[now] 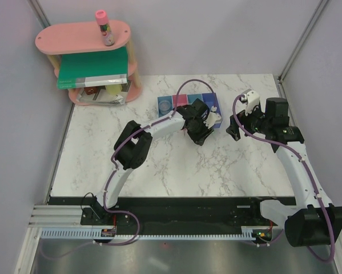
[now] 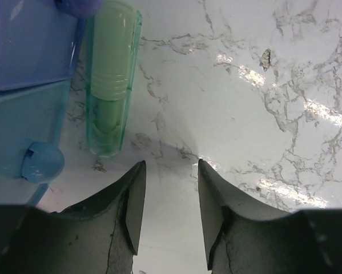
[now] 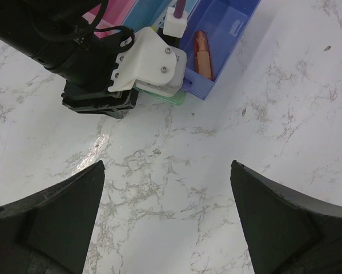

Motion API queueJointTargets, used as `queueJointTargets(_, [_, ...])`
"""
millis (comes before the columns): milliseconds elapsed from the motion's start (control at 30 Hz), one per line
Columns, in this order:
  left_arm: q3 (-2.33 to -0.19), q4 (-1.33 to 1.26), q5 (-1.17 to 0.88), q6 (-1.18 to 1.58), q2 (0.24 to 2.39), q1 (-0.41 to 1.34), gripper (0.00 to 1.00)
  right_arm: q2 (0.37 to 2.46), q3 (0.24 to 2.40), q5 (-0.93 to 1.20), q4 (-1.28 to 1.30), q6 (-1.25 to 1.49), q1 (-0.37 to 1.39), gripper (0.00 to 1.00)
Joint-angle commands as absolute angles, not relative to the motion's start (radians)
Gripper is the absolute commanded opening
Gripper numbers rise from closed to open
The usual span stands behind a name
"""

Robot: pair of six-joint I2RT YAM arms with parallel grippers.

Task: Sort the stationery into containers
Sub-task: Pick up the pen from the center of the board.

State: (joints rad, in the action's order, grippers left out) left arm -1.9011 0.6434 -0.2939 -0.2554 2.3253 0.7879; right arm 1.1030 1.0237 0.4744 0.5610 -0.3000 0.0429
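The row of joined bins stands at the table's middle back. A clear round pot lies in its left light blue bin. An orange-tipped piece lies in the darker blue bin. A green eraser-like piece in a clear green case lies on the table against the bins' near side. My left gripper is open and empty, low over the table just short of the case; it also shows in the top view. My right gripper is wide open and empty over bare marble, right of the bins.
A pink oval three-tier shelf stands at the back left with a pink-capped tube on top and a big green book on its middle tier. My left wrist sits close before my right gripper. Walls enclose the table.
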Motion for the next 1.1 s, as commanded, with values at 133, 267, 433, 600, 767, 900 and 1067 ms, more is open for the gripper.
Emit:
queueJointTargets(133, [-1.899, 0.578, -0.242, -0.376, 2.244, 0.802, 0.48, 1.115, 1.072, 0.505, 0.557, -0.293, 0.040, 0.98])
queueJointTargets(267, [-1.933, 0.574, -0.206, -0.422, 2.264, 0.804, 0.51, 1.117, 1.077, 0.508, 0.560, -0.293, 0.040, 0.98])
queueJointTargets(433, [-1.956, 0.566, -0.164, -0.486, 2.279, 0.807, 0.63, 1.117, 1.077, 0.506, 0.565, -0.298, 0.040, 0.98])
queueJointTargets(600, [-1.951, 0.563, -0.166, -0.525, 2.272, 0.808, 0.70, 1.118, 1.072, 0.508, 0.565, -0.301, 0.041, 0.98])
queueJointTargets(767, [-1.951, 0.551, -0.166, -0.592, 2.293, 0.808, 0.74, 1.123, 1.075, 0.512, 0.563, -0.298, 0.040, 0.98])
queueJointTargets(900, [-1.986, 0.538, -0.146, -0.678, 2.344, 0.808, 0.76, 1.121, 1.074, 0.517, 0.566, -0.295, 0.041, 0.98])
queueJointTargets(1067, [-2.019, 0.537, -0.144, -0.745, 2.410, 0.807, 0.77, 1.118, 1.068, 0.512, 0.566, -0.298, 0.040, 0.98])
